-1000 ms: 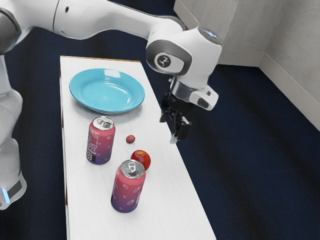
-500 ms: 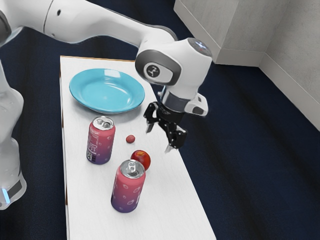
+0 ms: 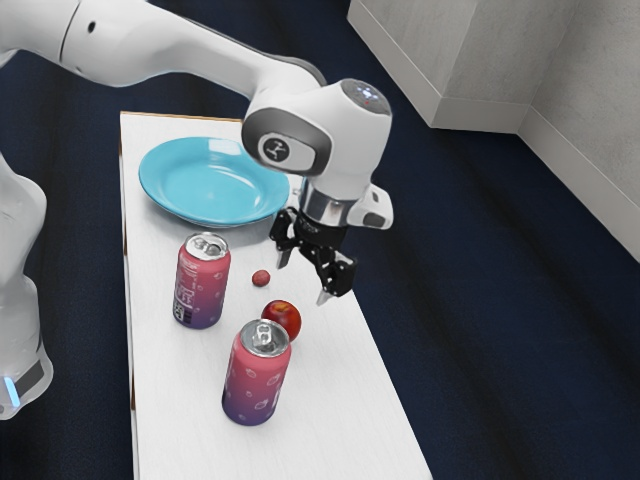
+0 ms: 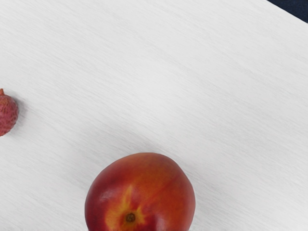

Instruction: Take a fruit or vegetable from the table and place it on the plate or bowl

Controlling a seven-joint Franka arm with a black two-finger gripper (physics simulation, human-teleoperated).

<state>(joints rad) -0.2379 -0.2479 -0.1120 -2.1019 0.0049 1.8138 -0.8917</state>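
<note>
A red-and-yellow peach (image 3: pixel 283 318) lies on the white table (image 3: pixel 330 400), just behind the front can; in the wrist view the peach (image 4: pixel 140 193) is close under my hand. A small dark-red lychee (image 3: pixel 260 277) lies a little beyond it, and the lychee (image 4: pixel 6 114) sits off to the side in the wrist view. A blue plate (image 3: pixel 213 181) rests at the table's far end. My gripper (image 3: pixel 302 277) hangs open above the table, just to the exterior view's right of the lychee and above the peach, holding nothing.
Two pink-purple soda cans stand upright: one (image 3: pixel 201 281) to the exterior view's left of the lychee, another (image 3: pixel 256 373) just in front of the peach. The table's right edge (image 3: pixel 370 345) runs close by the gripper, with dark blue floor beyond.
My hand has moved toward the exterior view's left, from beyond the table's edge to over the table near the fruits. It has turned, and the fingers have stayed open.
</note>
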